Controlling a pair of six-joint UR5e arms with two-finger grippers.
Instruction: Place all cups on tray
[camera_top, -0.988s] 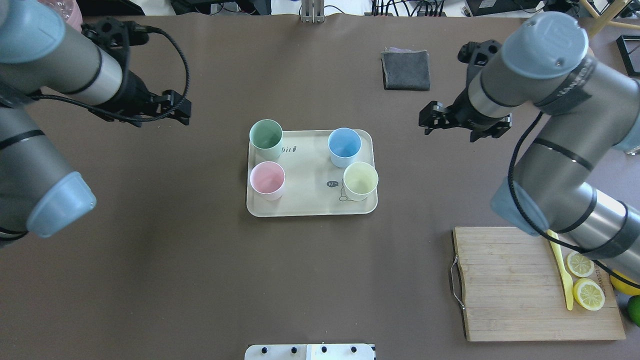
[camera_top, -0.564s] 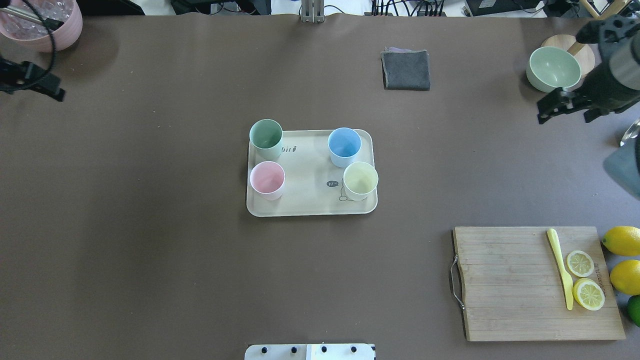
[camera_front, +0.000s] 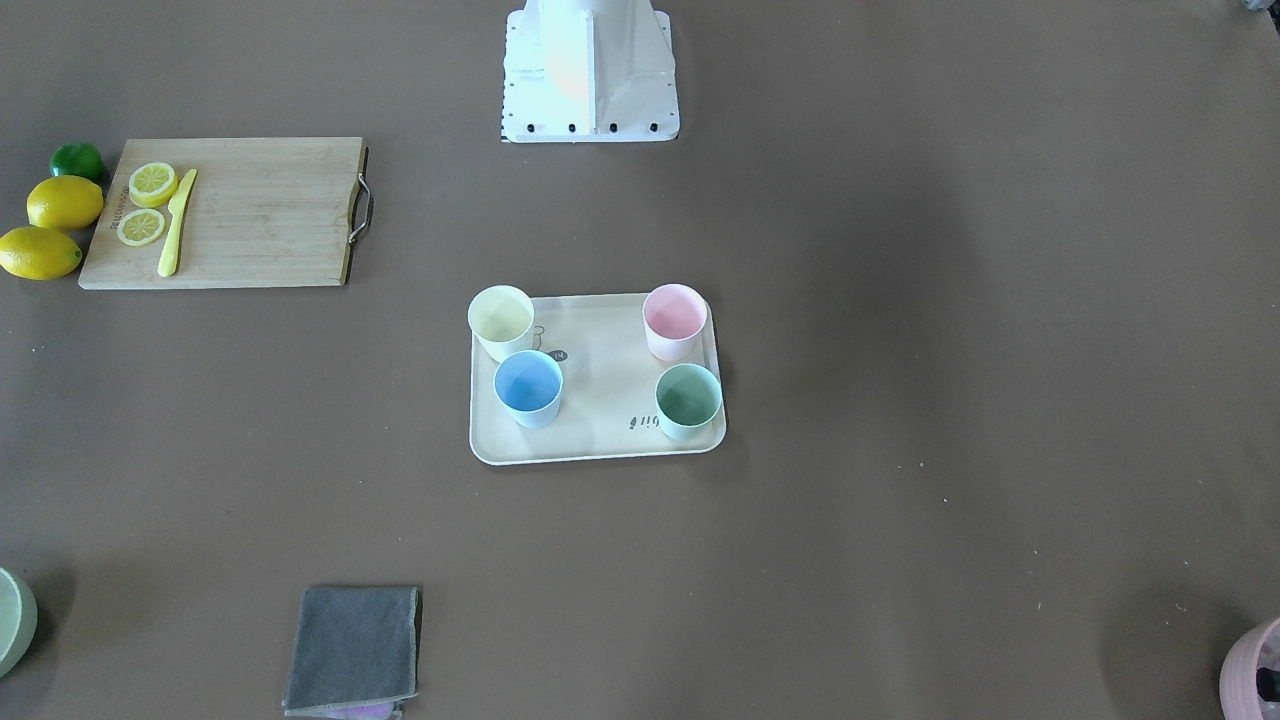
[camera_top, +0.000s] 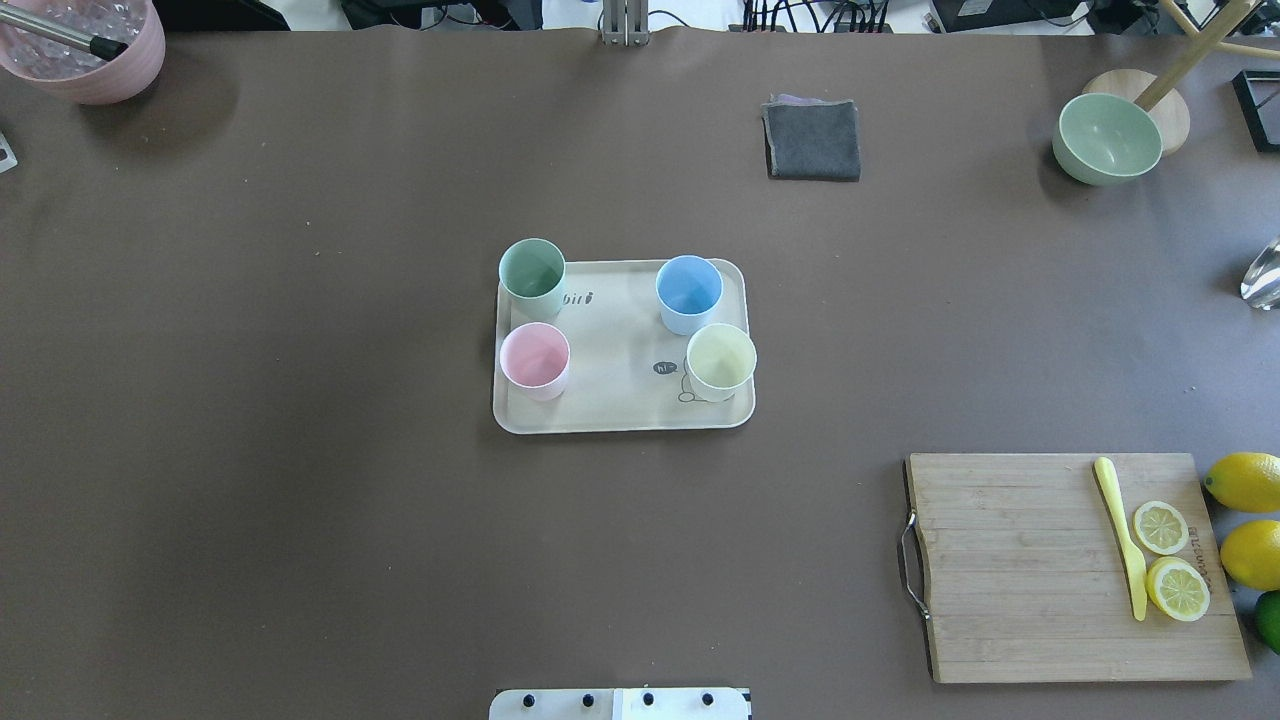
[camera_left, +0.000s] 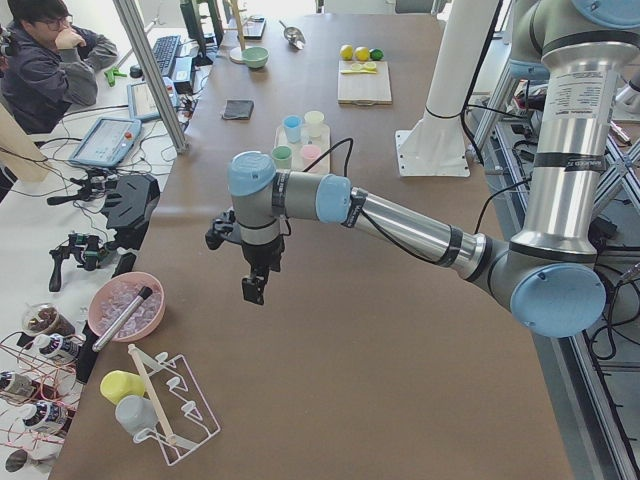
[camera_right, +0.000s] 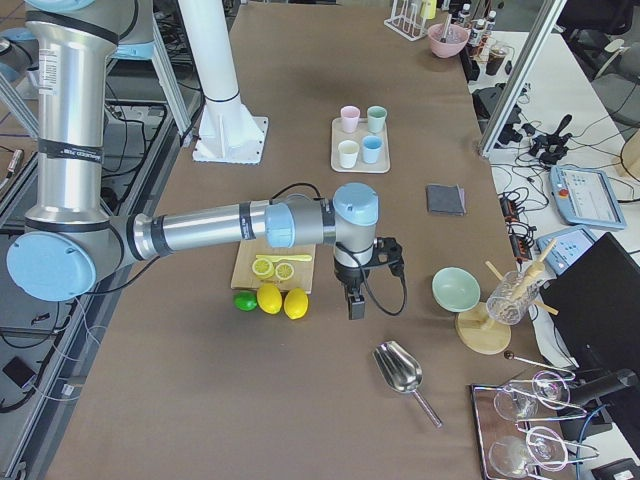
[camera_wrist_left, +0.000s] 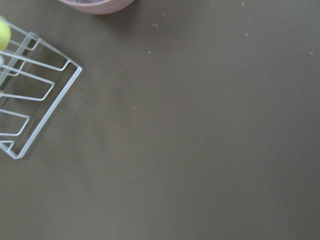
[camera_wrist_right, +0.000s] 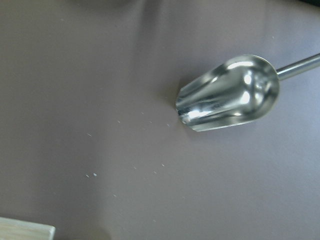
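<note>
**Operator:** Cups (camera_front: 528, 388): report position, near row first.

**Technician:** Four stand upright on the tray (camera_top: 615, 335), at table centre. Near row: pink cup (camera_top: 535, 358) at the left rim, yellow cup (camera_top: 720, 360) at the right rim. Far row: mint cup (camera_top: 532, 270) in the far left corner, blue cup (camera_top: 689, 290) toward the far right. No cup touches another. The tray's long axis runs left to right across the table.

**Operator:** Grippers?

**Technician:** Left gripper (camera_left: 255, 290) hangs over the table's left end, near the wire rack (camera_wrist_left: 50, 112) and the dusky-pink container (camera_top: 110, 80). Right gripper (camera_right: 355, 303) hangs over the right end, near the lemons (camera_right: 270, 298) and the metal scoop (camera_wrist_right: 230, 92). From each, the tray lies inward and well apart; neither arm is clearly nearer. Only the side views show them; the left is open, but I cannot tell whether the right is open or closed. The left wrist camera shows part of a yellow cup on the rack.

**Operator:** Obstructions?

**Technician:** Nearest the robot, on its right, is the bamboo cutting board (camera_top: 1010, 560) with a knife (camera_top: 1120, 530) and lemon slices (camera_top: 1160, 527). Farther out are the grey cloth (camera_top: 812, 140) and the green bowl (camera_top: 1108, 138). All sit well apart from the tray. Judgement: placement appears incomplete, with two cups left off the tray, on the wire rack.
</note>
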